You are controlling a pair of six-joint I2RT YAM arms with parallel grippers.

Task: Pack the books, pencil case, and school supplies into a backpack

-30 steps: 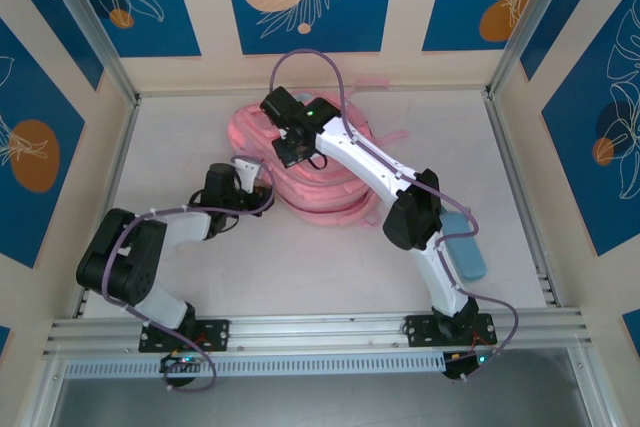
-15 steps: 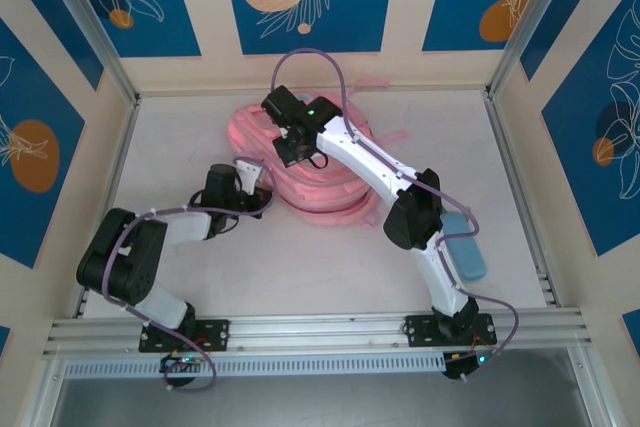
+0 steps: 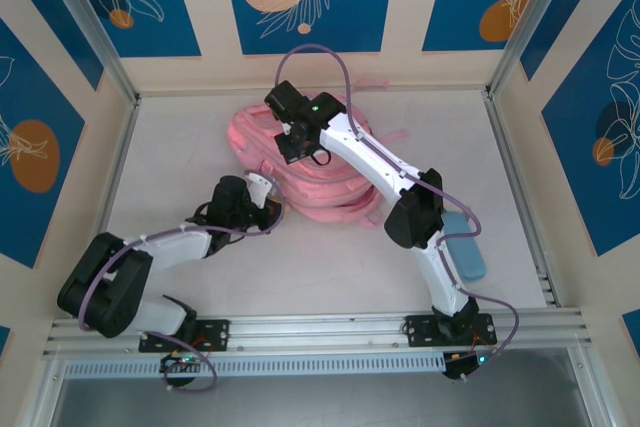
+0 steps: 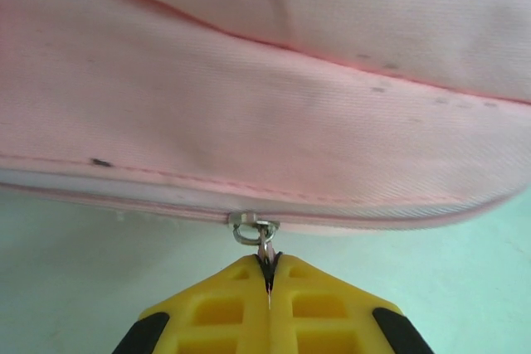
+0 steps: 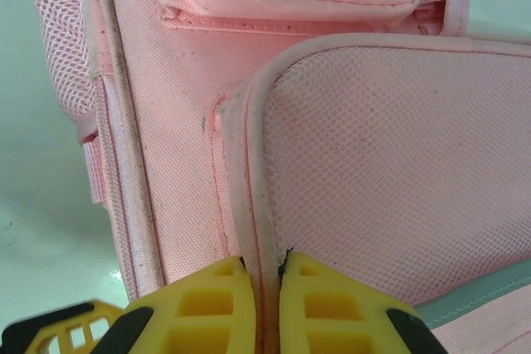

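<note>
zip opening on backpack (image 3: pixel 330 199), lying mid-table toward the far edge. left gripper (image 4: pixel 268 275): jaws clamped on the zip pull (image 4: pixel 263 242). right gripper (image 5: pixel 265 267): jaws pinched on a piped seam (image 5: pixel 253 205). the pull is best drawn along the zip line, with the fabric held taut.

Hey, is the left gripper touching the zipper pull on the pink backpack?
Touching. The left wrist view shows the left gripper shut on the metal zipper pull hanging from the backpack, with no gap between them.
</note>
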